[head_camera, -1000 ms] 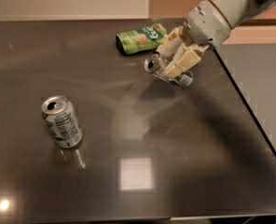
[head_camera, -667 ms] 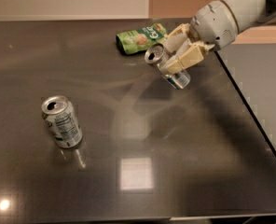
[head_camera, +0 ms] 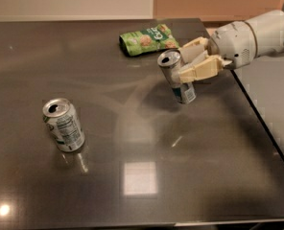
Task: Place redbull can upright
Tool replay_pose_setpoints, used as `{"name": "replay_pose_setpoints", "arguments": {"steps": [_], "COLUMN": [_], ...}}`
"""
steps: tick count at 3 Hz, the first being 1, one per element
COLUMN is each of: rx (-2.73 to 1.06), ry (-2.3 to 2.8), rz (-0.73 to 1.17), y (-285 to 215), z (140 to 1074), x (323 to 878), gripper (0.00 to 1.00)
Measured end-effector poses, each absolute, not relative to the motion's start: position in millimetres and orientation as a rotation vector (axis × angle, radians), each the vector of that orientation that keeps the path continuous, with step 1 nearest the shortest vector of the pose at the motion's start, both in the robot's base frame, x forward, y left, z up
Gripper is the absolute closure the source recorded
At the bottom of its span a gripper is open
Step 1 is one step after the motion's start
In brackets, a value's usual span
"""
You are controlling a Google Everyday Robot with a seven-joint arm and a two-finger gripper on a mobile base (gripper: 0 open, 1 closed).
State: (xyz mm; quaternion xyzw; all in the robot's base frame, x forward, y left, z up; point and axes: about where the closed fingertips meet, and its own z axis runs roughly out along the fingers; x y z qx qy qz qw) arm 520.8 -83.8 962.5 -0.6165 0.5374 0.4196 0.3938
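On the dark counter [head_camera: 204, 152], a wider silver can [head_camera: 64, 124] stands upright at left. A green snack bag [head_camera: 149, 39] lies near the far edge. Just right of it the gripper [head_camera: 185, 63] clamps the redbull can [head_camera: 173, 68] – slightly tilted, top leaning left – low over the counter.

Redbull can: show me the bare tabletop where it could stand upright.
The gripper, at the table's far right, holds the redbull can. Bare: directly below it, and the middle between it and the silver can. Crowded: behind, by the green bag.
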Motion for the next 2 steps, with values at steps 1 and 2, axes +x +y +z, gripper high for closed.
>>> {"name": "replay_pose_setpoints", "arguments": {"steps": [1, 2], "rx": [-1.452, -1.363], "ry": [1.349, 1.298], "rz": [1.133, 1.180], "y": [-90.7, -93.7], "z": [948.7, 942.0], "x": [521.1, 528.5], "gripper": [1.00, 1.00]}}
